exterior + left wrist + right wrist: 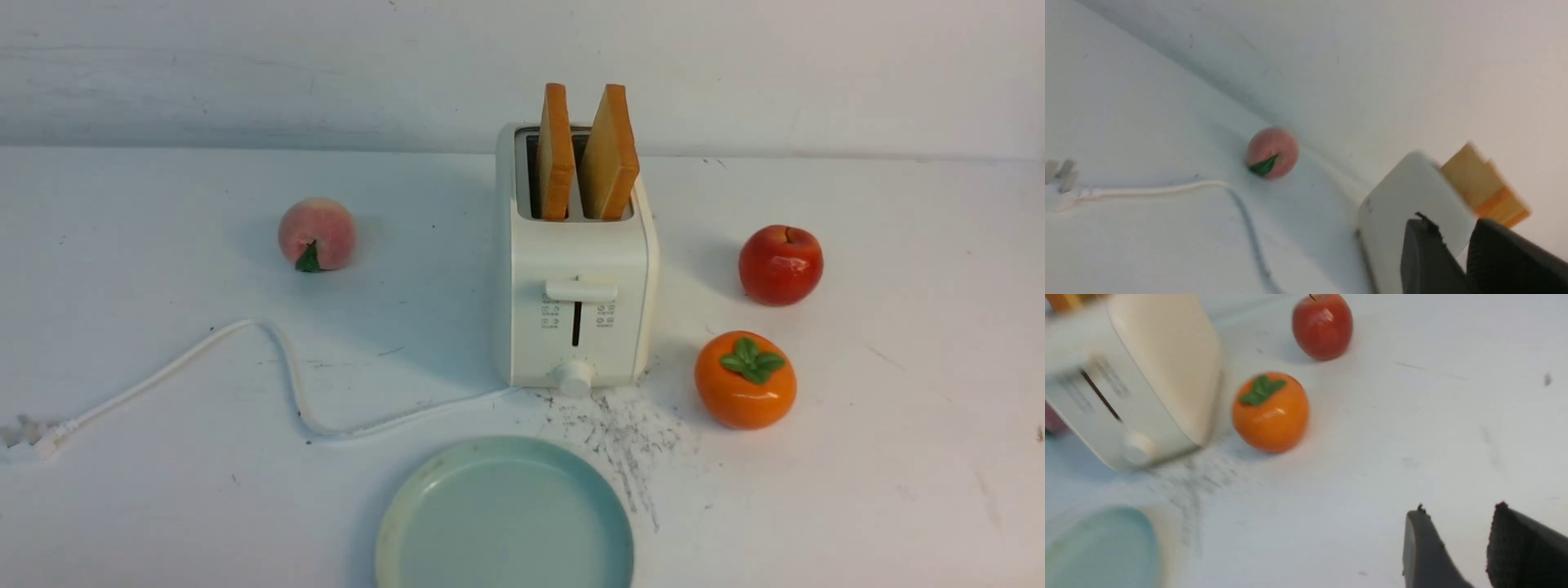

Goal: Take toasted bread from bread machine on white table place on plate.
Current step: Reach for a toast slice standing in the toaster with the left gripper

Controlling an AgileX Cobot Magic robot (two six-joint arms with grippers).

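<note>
Two slices of toasted bread (555, 151) (611, 155) stand upright in the slots of the cream bread machine (575, 269) at the middle of the white table (898, 457). In front of it lies the mint-green plate (506, 514), with nothing on it. Neither arm shows in the front view. My left gripper (1451, 228) is open with a narrow empty gap, apart from the bread machine (1404, 196) and its toasted bread (1486, 185). Over bare table my right gripper (1459, 510) is open and empty, away from the bread machine (1135, 375) and the plate (1102, 547).
A peach (317, 234) lies left of the toaster. A red apple (780, 265) and an orange persimmon (744, 380) sit to its right. The white cord (269, 367) loops across the left front to a plug (33, 437). Black scratch marks (620, 433) lie beside the plate.
</note>
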